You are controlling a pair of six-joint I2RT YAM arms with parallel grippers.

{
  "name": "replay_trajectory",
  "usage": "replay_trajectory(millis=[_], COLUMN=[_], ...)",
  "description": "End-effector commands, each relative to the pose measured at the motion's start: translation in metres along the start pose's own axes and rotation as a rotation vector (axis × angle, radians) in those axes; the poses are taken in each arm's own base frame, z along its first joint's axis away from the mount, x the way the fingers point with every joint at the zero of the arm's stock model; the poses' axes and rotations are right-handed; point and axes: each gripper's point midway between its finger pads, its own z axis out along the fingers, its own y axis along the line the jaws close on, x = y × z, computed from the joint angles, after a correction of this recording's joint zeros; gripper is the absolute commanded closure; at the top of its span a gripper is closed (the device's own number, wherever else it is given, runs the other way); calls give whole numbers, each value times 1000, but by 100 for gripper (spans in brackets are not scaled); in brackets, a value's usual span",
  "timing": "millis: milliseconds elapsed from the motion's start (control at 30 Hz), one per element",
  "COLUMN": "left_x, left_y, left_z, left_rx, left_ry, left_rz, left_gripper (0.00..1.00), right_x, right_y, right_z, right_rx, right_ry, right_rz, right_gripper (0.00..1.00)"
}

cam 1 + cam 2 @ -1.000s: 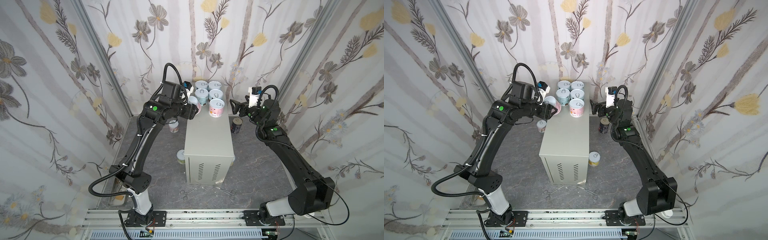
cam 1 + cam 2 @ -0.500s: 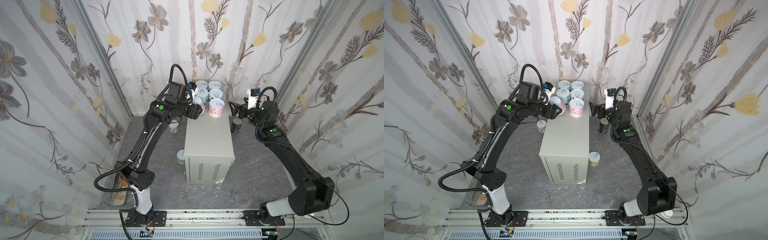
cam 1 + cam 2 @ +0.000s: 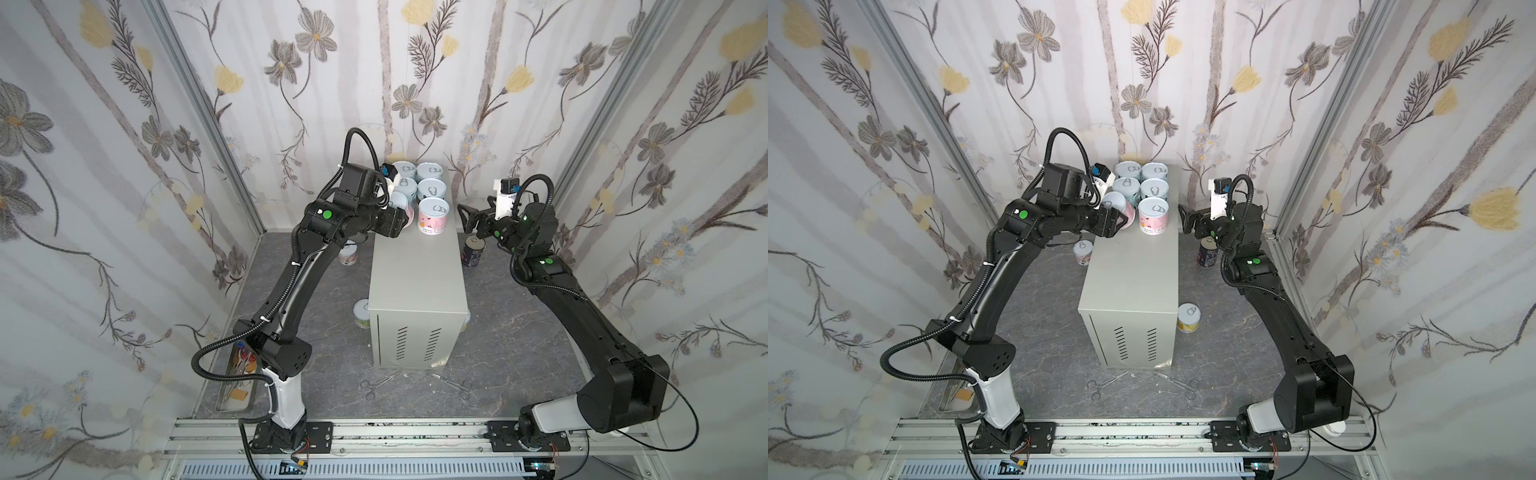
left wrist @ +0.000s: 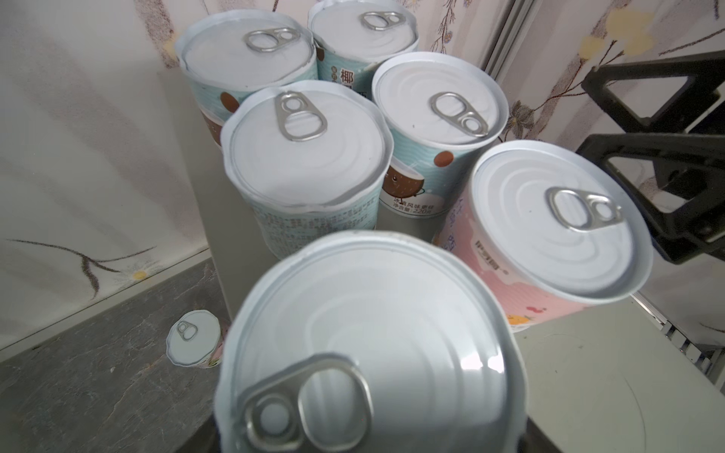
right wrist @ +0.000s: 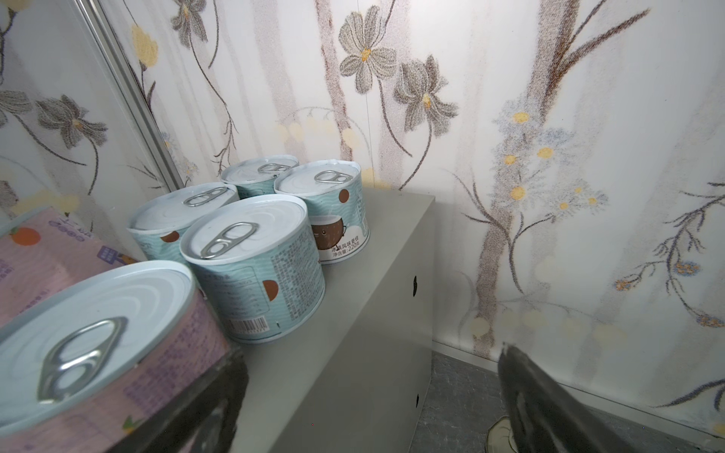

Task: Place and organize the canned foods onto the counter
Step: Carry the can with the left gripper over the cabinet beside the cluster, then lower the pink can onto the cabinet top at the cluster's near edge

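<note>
As I'm watching: left gripper [image 3: 1119, 220] easing apart around the pink can [image 3: 1116, 206] on the counter [image 3: 1133, 274].
Count: 6 cans placed.
Right gripper [image 3: 1187, 214]: spread wide, empty.

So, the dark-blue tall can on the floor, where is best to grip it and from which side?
Probably around the label wall of the dark-blue can, a little under its lid. It stands upright beside the counter, directly under the open right gripper, so coming down from above looks easiest, with the jaws on opposite sides of the round body.
</note>
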Motion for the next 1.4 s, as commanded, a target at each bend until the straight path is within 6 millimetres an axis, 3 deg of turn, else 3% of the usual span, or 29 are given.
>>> replay_trajectory(millis=[0, 467, 833, 1100, 1367], left_x=[-2, -4, -16, -31, -40], left_y=[2, -2, -7, -16, 14], left_z=[0, 4, -9, -29, -77], left_rx=[-16, 5, 21, 54, -53], left_ry=[-7, -13, -67, -145, -302], left_rz=[7, 15, 81, 139, 146], left_gripper=[29, 24, 19, 19, 25], right_x=[-8, -1, -4, 0, 2], right_y=[0, -2, 5, 4, 3], right_z=[-2, -2, -1, 1, 4], right_rx=[6, 18, -23, -13, 3], right_ry=[-28, -5, -6, 10, 29], right_rz=[-22, -38, -35, -21, -19], right_gripper=[0, 0, 0, 0, 0])
